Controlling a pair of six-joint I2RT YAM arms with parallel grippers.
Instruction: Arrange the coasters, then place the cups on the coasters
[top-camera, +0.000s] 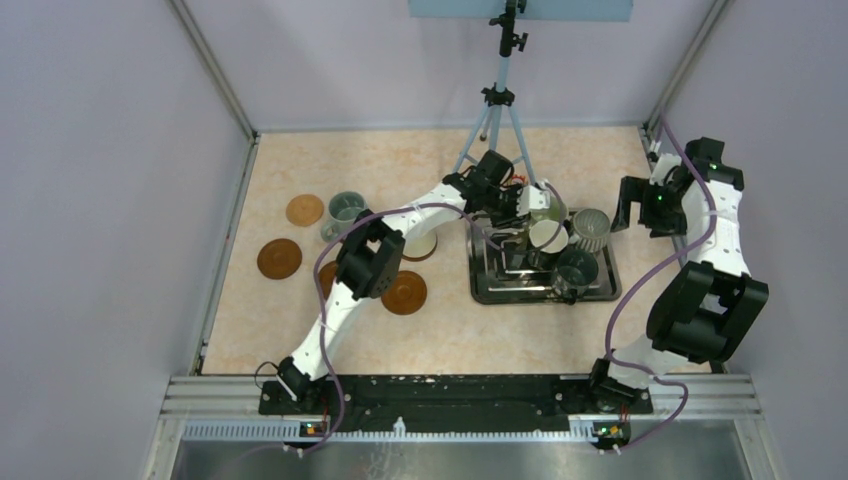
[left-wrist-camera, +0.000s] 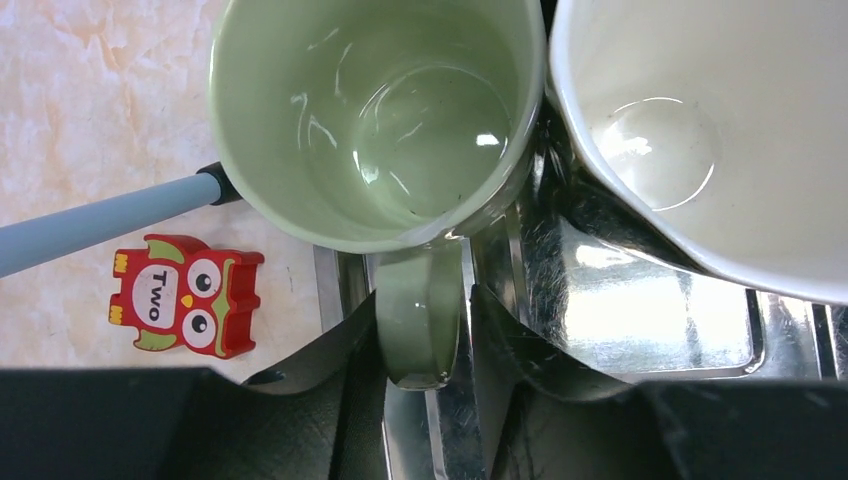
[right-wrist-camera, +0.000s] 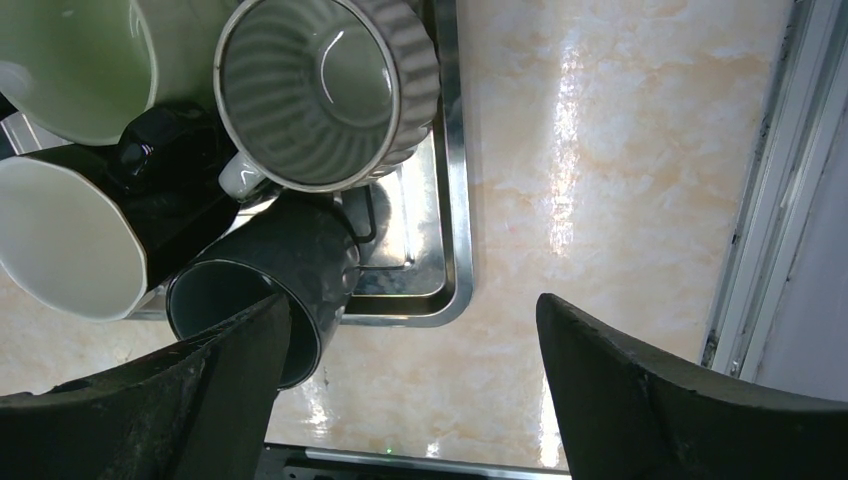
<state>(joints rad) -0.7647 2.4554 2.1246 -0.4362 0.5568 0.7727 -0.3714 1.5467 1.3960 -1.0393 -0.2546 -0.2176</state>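
Observation:
My left gripper (left-wrist-camera: 422, 300) has closed in on the handle (left-wrist-camera: 418, 340) of the pale green cup (left-wrist-camera: 380, 110), which stands near the middle of the far edge of the steel tray (top-camera: 490, 290). The white cup (top-camera: 548, 236), ribbed grey cup (right-wrist-camera: 320, 90) and dark teal cup (right-wrist-camera: 270, 290) are also in the tray. Reddish-brown coasters (top-camera: 305, 210) (top-camera: 279, 258) (top-camera: 404, 292) lie bare on the left. The cream cup (top-camera: 421, 243) stands on a coaster; the grey-blue cup (top-camera: 345, 210) is beside them. My right gripper (right-wrist-camera: 412, 300) hangs open and empty right of the tray.
A tripod (top-camera: 500, 110) stands behind the tray, one leg (left-wrist-camera: 100, 225) ending beside the green cup. A red owl tile (left-wrist-camera: 185, 295) lies on the table behind the tray. Walls enclose the table on three sides.

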